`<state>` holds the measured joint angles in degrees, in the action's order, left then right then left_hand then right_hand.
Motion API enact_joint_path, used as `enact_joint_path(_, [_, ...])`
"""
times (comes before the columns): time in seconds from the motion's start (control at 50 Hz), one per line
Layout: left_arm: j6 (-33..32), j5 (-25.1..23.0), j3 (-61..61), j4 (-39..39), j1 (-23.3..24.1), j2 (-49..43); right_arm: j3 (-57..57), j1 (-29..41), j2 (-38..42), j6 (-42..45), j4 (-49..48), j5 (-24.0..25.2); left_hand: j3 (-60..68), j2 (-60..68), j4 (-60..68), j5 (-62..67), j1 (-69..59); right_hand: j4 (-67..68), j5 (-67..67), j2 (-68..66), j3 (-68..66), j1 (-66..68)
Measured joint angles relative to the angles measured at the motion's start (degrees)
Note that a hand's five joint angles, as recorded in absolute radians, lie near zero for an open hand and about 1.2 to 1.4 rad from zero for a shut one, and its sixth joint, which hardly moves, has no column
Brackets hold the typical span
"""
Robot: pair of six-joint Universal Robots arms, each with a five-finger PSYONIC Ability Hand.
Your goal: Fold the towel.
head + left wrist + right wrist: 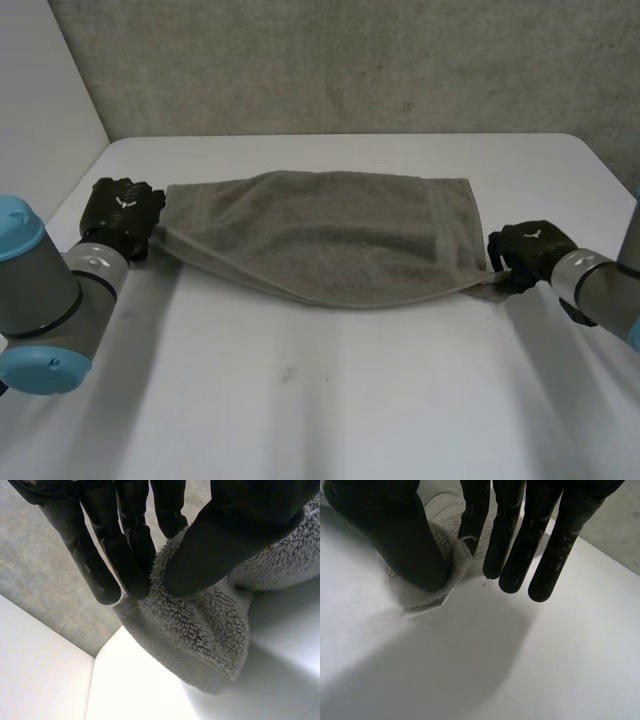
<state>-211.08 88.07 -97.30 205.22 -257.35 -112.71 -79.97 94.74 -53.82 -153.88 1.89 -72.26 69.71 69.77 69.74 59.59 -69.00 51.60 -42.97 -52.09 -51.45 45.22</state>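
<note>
A grey towel (330, 235) lies folded in a long band across the white table (330, 400), its near edge sagging toward me. At the towel's left end, my left hand (120, 215) pinches a thick bunch of cloth (200, 630) between its thumb (225, 545) and straight fingers. My right hand (530, 250) is at the towel's right near corner. There its thumb (395, 530) presses the thin, raised corner (427, 597) toward the index finger. The fingers (520, 545) are straight and spread, the index fingertip against the cloth and the others clear of it.
A grey concrete wall (350, 60) stands behind the table's far edge, and a white panel (40, 90) closes the left side. Bare tabletop stretches from the towel to the near edge.
</note>
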Motion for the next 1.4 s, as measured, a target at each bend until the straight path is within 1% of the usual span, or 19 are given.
enact_joint_path(0.1, [0.1,0.0,-0.4,-0.2,0.0,0.7,-0.5,-2.1,-0.2,-5.4,-0.3,1.7,0.0,0.0,0.0,0.0,0.0,0.0,0.0,0.0,0.0,0.0])
enact_joint_path(0.32, [0.2,0.0,-1.6,-1.1,0.3,1.2,-0.8,-3.2,-0.3,-10.6,0.7,3.0,0.0,0.0,0.0,0.0,0.0,0.0,0.1,-0.1,-0.2,0.0])
enact_joint_path(0.34, [0.2,0.0,-1.6,-1.4,0.2,1.3,-0.8,-3.3,-0.4,-12.1,0.9,3.1,0.0,0.0,0.0,0.0,0.0,0.8,-0.4,-1.0,-0.9,0.8])
enact_joint_path(0.4, [0.2,0.0,-1.6,-2.0,0.2,1.9,-0.8,-3.5,-0.5,-15.9,1.4,3.4,0.0,0.0,0.0,0.0,0.0,14.4,-11.1,-14.0,-14.5,10.0])
enact_joint_path(0.56, [0.3,-0.1,-1.7,-5.5,0.1,4.8,-1.4,-4.7,-3.6,-19.2,0.8,4.6,0.0,0.0,0.0,0.0,0.0,16.8,-12.6,-15.5,-16.5,10.1])
enact_joint_path(0.66, [0.2,-0.1,-1.8,-9.9,0.2,8.3,-2.4,-5.4,-8.9,-15.8,1.7,6.8,0.0,0.0,0.0,0.0,0.0,16.8,-12.8,-15.5,-16.5,10.1])
enact_joint_path(0.7, [0.1,-0.3,-2.1,-14.0,0.2,10.5,-3.5,-5.8,-12.6,-10.2,4.9,9.0,0.0,0.0,0.0,0.0,0.0,16.8,-12.9,-15.5,-16.5,10.1])
enact_joint_path(0.72, [0.1,-0.3,-2.1,-14.0,0.2,10.5,-3.5,-5.8,-12.6,-10.2,4.9,9.0,0.0,0.0,0.0,0.0,0.0,16.8,-12.9,-15.5,-16.5,10.1])
enact_joint_path(0.74, [0.0,-0.4,-2.3,-17.5,0.2,11.9,-4.5,-6.1,-14.5,-4.8,8.3,10.3,0.0,0.0,0.0,0.0,0.0,16.8,-13.0,-15.5,-16.5,10.1])
enact_joint_path(0.8, [-0.3,-0.5,-2.7,-21.9,0.0,13.3,-5.7,-6.6,-16.1,2.0,12.4,11.1,0.0,0.0,0.0,0.0,0.0,16.8,-13.0,-15.5,-16.5,10.1])
enact_joint_path(0.84, [-1.1,-0.5,-3.2,-26.5,-0.4,14.4,-7.6,-7.7,-17.8,11.4,18.1,11.1,0.0,0.0,0.0,0.0,0.0,16.8,-13.0,-15.5,-16.5,10.1])
enact_joint_path(0.92, [-4.6,-0.9,-5.1,-34.8,-1.8,16.2,-10.6,-10.0,-19.5,24.8,26.7,9.5,0.0,0.0,0.0,0.0,0.0,16.8,-13.0,-15.5,-16.5,10.1])
enact_joint_path(1.0, [-8.5,-2.9,-7.7,-40.5,-2.7,18.4,-15.1,-13.9,-22.6,39.4,37.2,6.6,0.0,0.0,0.0,0.0,0.0,16.8,-13.1,-15.5,-16.5,10.1])
enact_joint_path(1.06, [-10.0,-5.0,-8.9,-42.5,-3.1,19.6,-16.8,-15.6,-24.5,44.4,40.3,5.8,0.0,0.0,0.0,0.0,0.0,16.8,-13.1,-15.5,-16.5,10.1])
enact_joint_path(1.16, [-10.7,-7.4,-8.3,-42.4,-4.1,20.2,-16.1,-16.3,-25.8,44.1,38.3,6.0,0.0,0.0,0.0,0.0,0.0,16.8,-13.1,-15.5,-16.5,10.1])
enact_joint_path(1.28, [-10.4,-8.5,-5.1,-39.5,-5.1,18.9,-12.5,-15.2,-24.6,37.1,31.0,6.4,0.0,0.0,0.0,0.0,0.0,16.8,-13.1,-15.5,-16.5,10.1])
enact_joint_path(1.3, [-10.2,-8.5,-3.3,-37.2,-5.1,17.2,-11.9,-14.7,-24.1,36.0,30.0,6.4,0.0,0.0,0.0,0.0,0.0,16.8,-13.1,-15.5,-16.5,10.1])
enact_joint_path(1.34, [-10.0,-8.4,-1.9,-35.2,-5.0,15.5,-8.8,-11.8,-21.0,31.5,25.8,6.0,0.0,0.0,0.0,0.0,0.0,16.8,-13.2,-15.5,-16.5,10.1])
enact_joint_path(1.4, [-9.6,-7.9,3.0,-29.0,-4.4,9.6,-3.3,-6.4,-15.1,24.9,19.2,3.6,0.0,0.0,0.0,0.0,0.0,16.8,-13.3,-15.5,-16.5,10.1])
